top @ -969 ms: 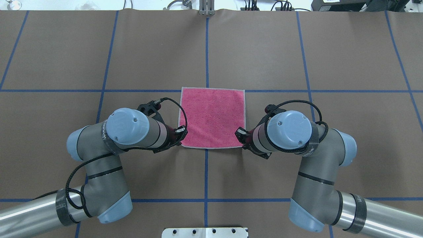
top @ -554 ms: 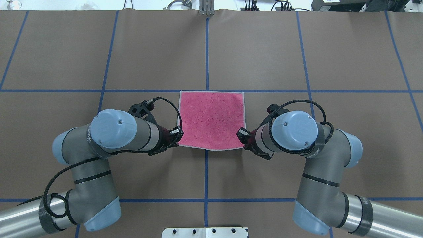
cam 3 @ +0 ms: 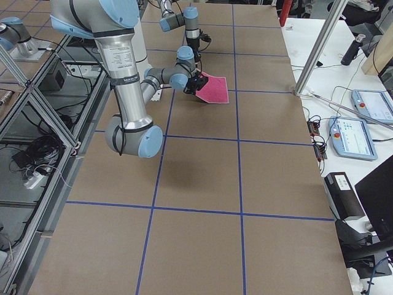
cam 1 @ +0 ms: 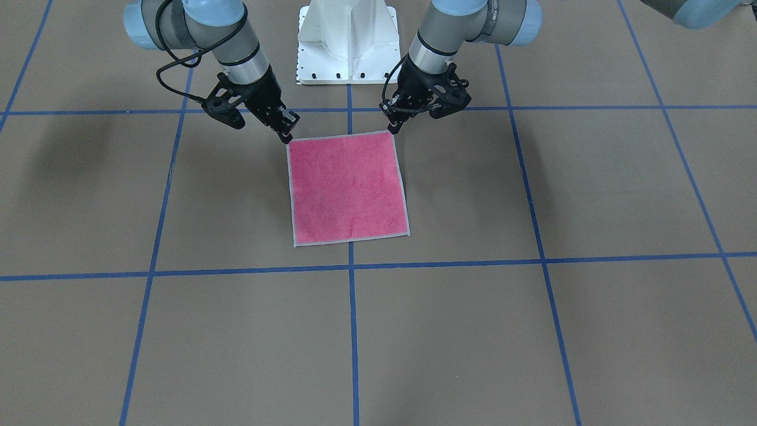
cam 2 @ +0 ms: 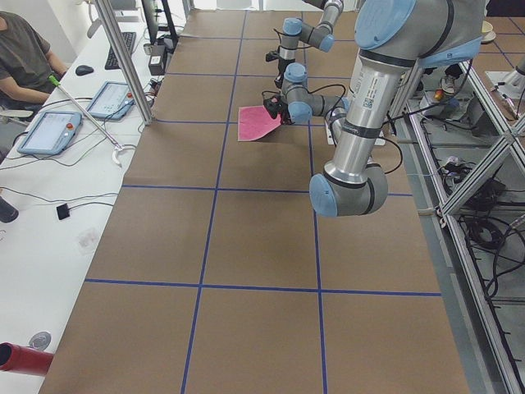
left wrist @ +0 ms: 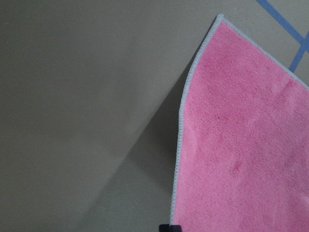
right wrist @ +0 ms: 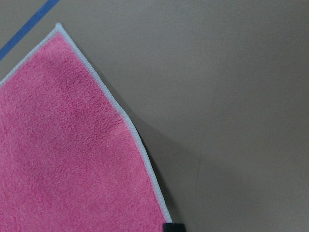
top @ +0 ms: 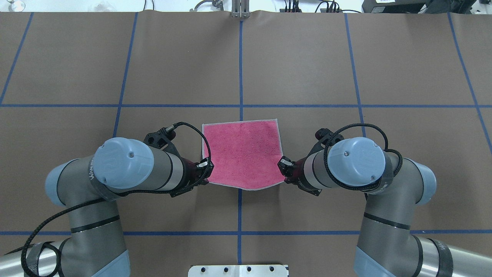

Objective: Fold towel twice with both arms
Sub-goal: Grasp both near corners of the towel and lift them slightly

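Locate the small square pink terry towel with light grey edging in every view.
Front-facing: pink square terry towel at centre, slightly high.
Overhead: centre, slightly low.
Exterior left: small, top centre.
Exterior right: small, top centre.
Left wrist: fills the right side.
Right wrist: fills the left side.
Landmark: blue tape line just beyond its far edge.

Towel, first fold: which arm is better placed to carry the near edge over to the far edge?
Neither alone. The left gripper and right gripper each pinch a near corner of the towel, lifted symmetrically, so both should move together.
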Robot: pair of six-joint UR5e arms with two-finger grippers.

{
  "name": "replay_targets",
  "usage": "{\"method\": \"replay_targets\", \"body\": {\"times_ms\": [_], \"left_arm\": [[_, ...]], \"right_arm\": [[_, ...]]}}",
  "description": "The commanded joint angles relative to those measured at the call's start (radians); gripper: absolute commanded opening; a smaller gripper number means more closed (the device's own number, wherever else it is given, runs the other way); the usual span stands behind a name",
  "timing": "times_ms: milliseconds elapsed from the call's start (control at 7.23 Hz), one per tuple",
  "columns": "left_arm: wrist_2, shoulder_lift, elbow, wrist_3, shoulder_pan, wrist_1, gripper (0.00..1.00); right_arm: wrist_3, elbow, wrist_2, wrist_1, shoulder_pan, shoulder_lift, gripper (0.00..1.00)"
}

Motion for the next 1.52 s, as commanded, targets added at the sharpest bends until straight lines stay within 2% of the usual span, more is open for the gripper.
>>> {"method": "replay_targets", "body": {"times_ms": [0, 1384], "left_arm": [[0.001, 0.000, -0.010, -0.026, 0.015, 0.011, 0.00], [0.000, 0.014, -0.004, -0.023, 0.035, 0.012, 0.00]], "right_arm": [[0.001, 0.027, 0.002, -0.001, -0.012, -0.023, 0.00], [0.038, 0.062, 0.000, 0.001, -0.091, -0.050, 0.00]]}}
